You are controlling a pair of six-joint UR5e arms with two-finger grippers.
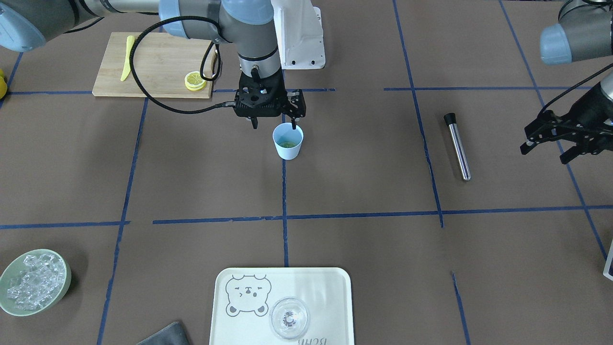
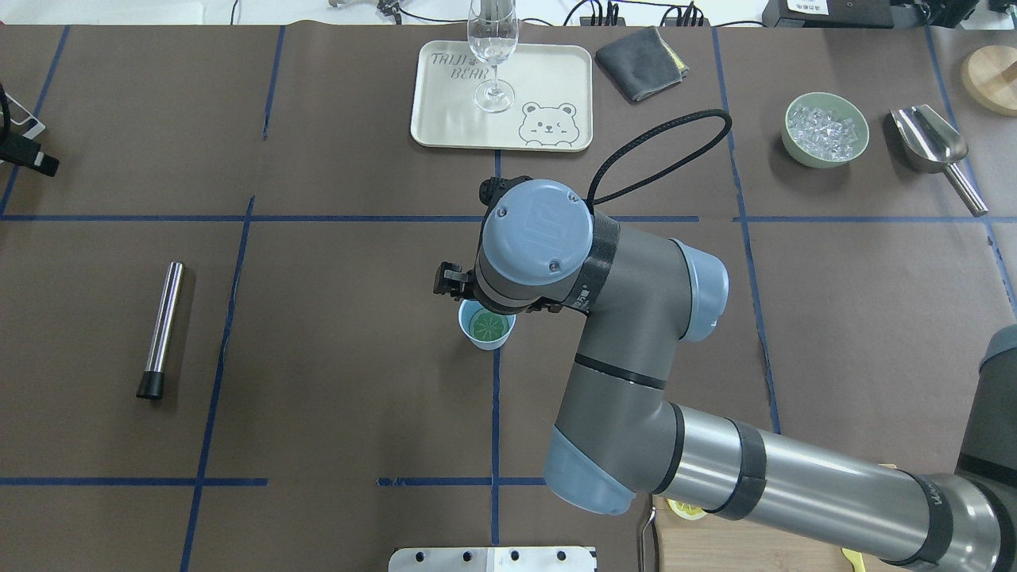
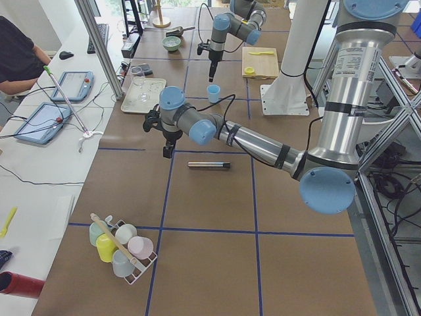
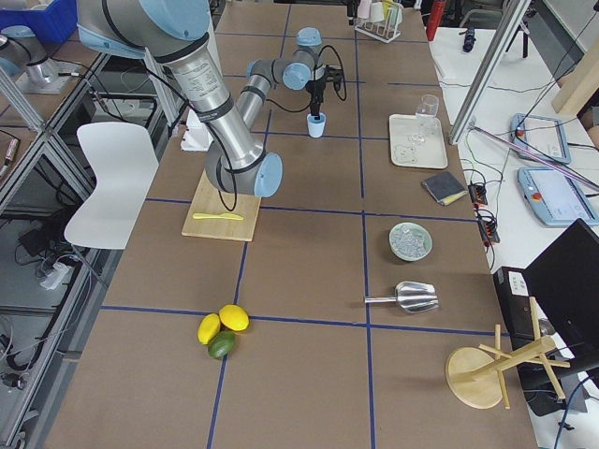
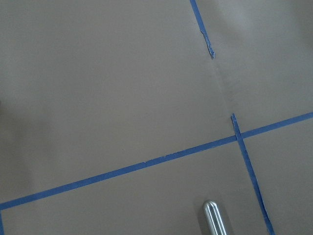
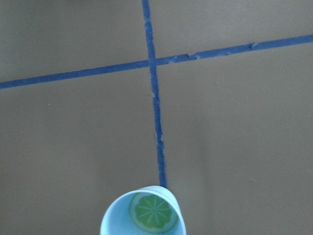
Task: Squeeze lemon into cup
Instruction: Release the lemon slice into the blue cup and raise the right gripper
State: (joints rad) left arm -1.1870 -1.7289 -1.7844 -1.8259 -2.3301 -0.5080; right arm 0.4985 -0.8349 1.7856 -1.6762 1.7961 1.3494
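Right wrist-mounted view showed me the small round green lime slice (image 6: 152, 213) lying flat inside the light-blue plastic cup (image 6: 113, 223), mid-bench (image 1: 364, 182). My right hand (image 1: 274, 125) hung just above, fingers apart, empty. I judged the slice light and stiff, best pinched across its rim; the cup looked easily tipped.

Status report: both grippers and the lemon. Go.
Right gripper open over the cup, one finger at the rim. Lemon lying on the cutting board. Left gripper open, empty, off to the side. Nothing blocking the cup.
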